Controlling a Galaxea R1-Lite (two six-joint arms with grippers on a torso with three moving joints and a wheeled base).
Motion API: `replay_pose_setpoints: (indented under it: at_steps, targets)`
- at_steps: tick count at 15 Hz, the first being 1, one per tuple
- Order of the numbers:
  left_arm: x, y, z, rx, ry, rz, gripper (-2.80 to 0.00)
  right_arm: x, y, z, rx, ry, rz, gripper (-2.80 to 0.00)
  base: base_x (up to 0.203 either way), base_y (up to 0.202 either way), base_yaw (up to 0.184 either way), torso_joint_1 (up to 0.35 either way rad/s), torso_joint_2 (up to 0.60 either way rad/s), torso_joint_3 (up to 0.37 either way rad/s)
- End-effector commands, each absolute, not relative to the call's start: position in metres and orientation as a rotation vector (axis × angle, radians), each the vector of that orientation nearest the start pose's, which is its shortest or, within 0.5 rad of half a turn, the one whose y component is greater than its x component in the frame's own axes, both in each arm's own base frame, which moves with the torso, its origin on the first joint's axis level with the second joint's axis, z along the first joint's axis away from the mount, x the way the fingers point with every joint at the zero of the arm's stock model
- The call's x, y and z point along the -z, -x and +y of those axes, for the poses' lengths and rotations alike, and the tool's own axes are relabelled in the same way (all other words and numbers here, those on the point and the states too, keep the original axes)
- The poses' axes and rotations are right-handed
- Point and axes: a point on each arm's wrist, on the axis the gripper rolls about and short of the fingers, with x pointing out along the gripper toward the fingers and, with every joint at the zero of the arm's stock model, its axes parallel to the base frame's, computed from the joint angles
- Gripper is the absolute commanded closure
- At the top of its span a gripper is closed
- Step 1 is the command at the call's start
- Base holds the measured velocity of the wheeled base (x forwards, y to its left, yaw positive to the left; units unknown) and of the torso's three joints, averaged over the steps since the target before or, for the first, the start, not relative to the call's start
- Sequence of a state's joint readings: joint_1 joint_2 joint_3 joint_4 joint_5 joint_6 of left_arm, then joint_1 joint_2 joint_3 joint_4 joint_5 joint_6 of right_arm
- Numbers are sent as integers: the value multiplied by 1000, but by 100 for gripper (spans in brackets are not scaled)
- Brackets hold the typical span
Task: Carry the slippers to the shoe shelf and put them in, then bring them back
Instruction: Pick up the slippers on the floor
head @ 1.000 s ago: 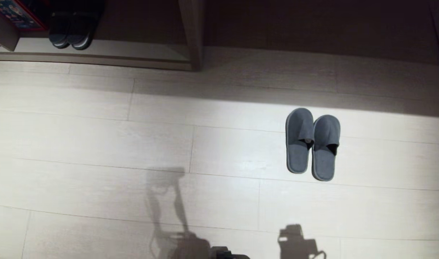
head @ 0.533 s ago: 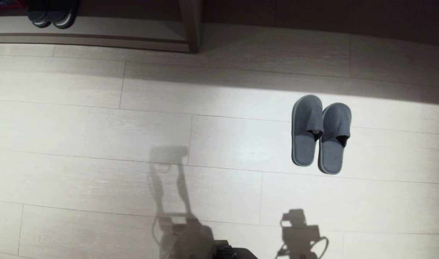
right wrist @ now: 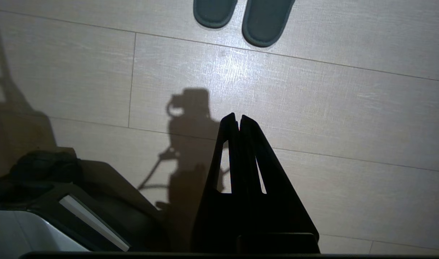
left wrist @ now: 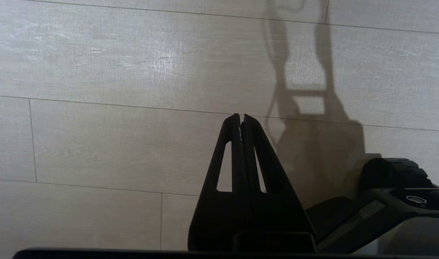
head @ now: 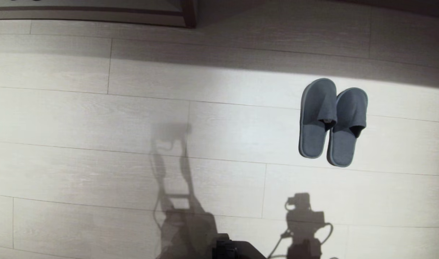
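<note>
The pair of blue-grey slippers (head: 333, 122) lies side by side on the pale wood floor at the right of the head view, heels toward me. Their heel ends (right wrist: 241, 16) show in the right wrist view, well ahead of my right gripper (right wrist: 238, 117), which is shut and empty above bare floor. My left gripper (left wrist: 241, 116) is also shut and empty, hanging over bare floor with no slipper in its view. Only the base board and divider foot of the shoe shelf (head: 97, 15) show, at the top left of the head view. Neither arm appears in the head view.
Pale plank flooring (head: 133, 118) spreads between me and the shelf, crossed by shadows of my arms (head: 176, 172). My dark base (head: 230, 250) shows at the near edge, and again in both wrist views (left wrist: 392, 201) (right wrist: 61, 201).
The whole head view has tilted downward: the shelf and slippers slid toward the top of the picture and the dark shoes on the shelf left view. Nothing on the floor moved.
</note>
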State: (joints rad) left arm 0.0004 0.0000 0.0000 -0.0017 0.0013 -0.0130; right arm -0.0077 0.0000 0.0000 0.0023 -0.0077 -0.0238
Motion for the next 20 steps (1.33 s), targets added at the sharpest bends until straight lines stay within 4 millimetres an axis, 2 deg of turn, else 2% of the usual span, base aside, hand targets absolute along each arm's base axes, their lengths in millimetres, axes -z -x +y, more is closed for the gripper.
replay_pose_setpoints:
  at_steps: [1, 13, 16, 17, 20]
  targets:
    - [-75, 23, 0, -2, 14, 0, 0, -75, 23, 0, 15, 25, 5, 0, 0, 0, 0, 0, 0, -195]
    - [-75, 23, 0, -2, 14, 0, 0, -75, 23, 0, 15, 25, 5, 0, 0, 0, 0, 2, 3, -196]
    - [-76, 23, 0, -2, 11, -3, 0, -76, 23, 0, 19, 17, 0, 0, 0, 0, 0, 7, 4, -69]
    - [-75, 23, 0, -2, 11, -2, 0, -78, 23, 0, 19, 18, -18, 0, 0, 0, 0, 0, 0, 0]
    - [-76, 23, 0, -2, 11, -2, 0, -107, 24, 0, 12, 23, -48, 0, 0, 0, 0, 0, 0, 0]
